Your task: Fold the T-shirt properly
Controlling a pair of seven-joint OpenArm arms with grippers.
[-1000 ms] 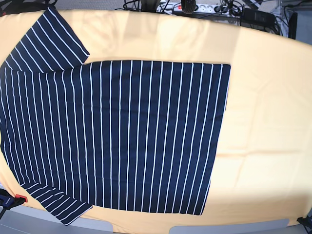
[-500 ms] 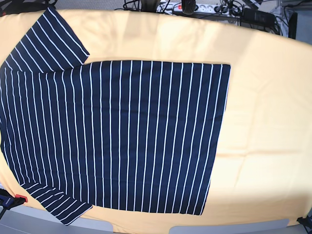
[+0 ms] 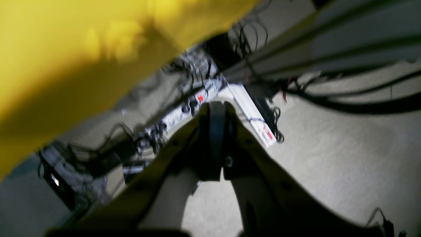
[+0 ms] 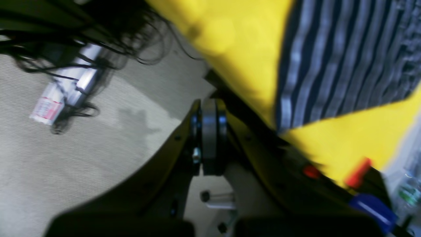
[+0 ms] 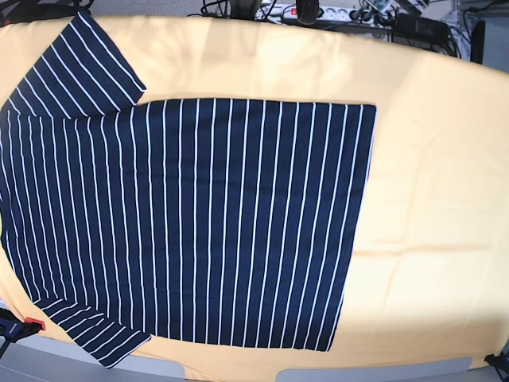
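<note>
T-shirt (image 5: 199,223) — flat, unfolded on table (image 5: 429,175) | left pincer (image 3: 215,131) closed, empty | right pincer (image 4: 210,131) closed, empty

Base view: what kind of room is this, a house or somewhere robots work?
Probably a robot lab or workshop, not a home. A T-shirt lies flat on a yellow-covered table, power strips and tangled cables crowd the floor behind it, and grey carpet covers the floor.

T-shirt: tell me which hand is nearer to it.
Right. The right hand sits off the table edge just beside a sleeve of the T-shirt; the left hand hangs past the bare yellow side, no shirt in its view.
</note>
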